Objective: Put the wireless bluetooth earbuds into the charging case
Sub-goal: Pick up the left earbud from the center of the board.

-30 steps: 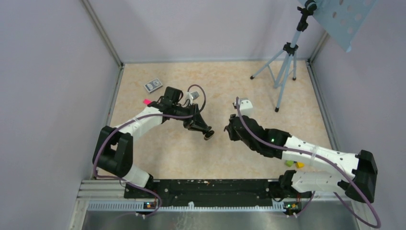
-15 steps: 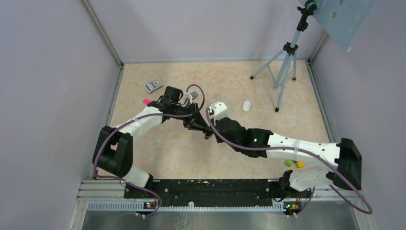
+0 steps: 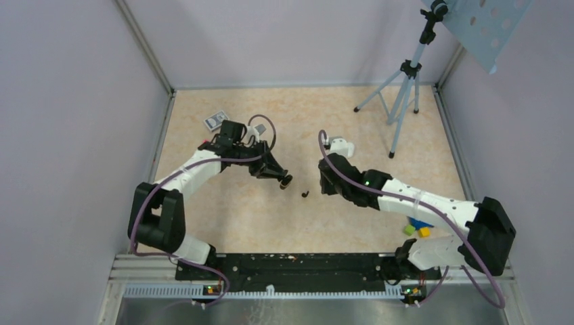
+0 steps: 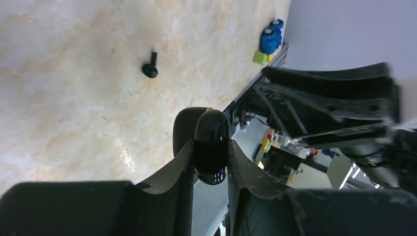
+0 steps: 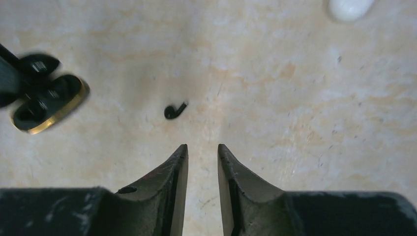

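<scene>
Left gripper (image 4: pixel 210 146) clenches the glossy black charging case (image 4: pixel 211 129), its inside hidden. 1 black stemmed earbud (image 5: pixel 173 111) lies on the table (image 5: pixel 295 98), at 11 o'clock from the right gripper (image 5: pixel 202 147), whose jaws stand slightly parted and empty. A white pill-shaped object (image 5: pixel 350 6) at 1 o'clock is cut off.

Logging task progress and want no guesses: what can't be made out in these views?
Inside of the charging case: blurred in the right wrist view, edge-on in the left wrist view.
Second bud: in no view; only one earbud shows.
The white pill-shaped object: cut off by the right wrist view's top edge.
</scene>
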### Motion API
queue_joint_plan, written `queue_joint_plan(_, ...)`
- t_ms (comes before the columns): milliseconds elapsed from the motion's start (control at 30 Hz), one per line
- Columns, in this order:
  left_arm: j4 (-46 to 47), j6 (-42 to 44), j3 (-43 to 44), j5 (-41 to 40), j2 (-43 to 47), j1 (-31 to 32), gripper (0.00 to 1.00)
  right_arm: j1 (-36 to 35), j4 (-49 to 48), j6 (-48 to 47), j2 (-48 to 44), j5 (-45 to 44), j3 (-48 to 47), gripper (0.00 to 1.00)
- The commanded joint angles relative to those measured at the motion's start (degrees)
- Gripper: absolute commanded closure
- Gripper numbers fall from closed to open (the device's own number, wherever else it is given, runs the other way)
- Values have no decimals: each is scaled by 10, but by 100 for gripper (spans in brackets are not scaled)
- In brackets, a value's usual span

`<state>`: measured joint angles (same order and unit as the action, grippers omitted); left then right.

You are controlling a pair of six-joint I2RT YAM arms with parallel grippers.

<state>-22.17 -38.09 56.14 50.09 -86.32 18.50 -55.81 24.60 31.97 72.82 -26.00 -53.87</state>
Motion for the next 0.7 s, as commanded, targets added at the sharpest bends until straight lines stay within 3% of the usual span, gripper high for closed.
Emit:
queue_joint_plan(0, -24, 37, -1, -34, 51, -41, 100, 3, 18, 75, 16, 113, 36, 70)
queue_joint_plan(100, -36, 49, -4, -42, 71, -75, 100, -2, -15, 35, 50, 146, 35, 67)
queue_joint_plan(233, -53, 63, -13, -31, 88, -115, 100, -28, -26, -92, 108, 128, -3, 66)
queue_joint_plan(500, -51, 69, -36, -55, 117, -133, 100, -35, -123, -333, 142, 160, 1, 66)
queue_joint_plan(667, -48, 71, -46, -50, 112, -152, 100, -35, -149, -391, 171, 175, -3, 66)
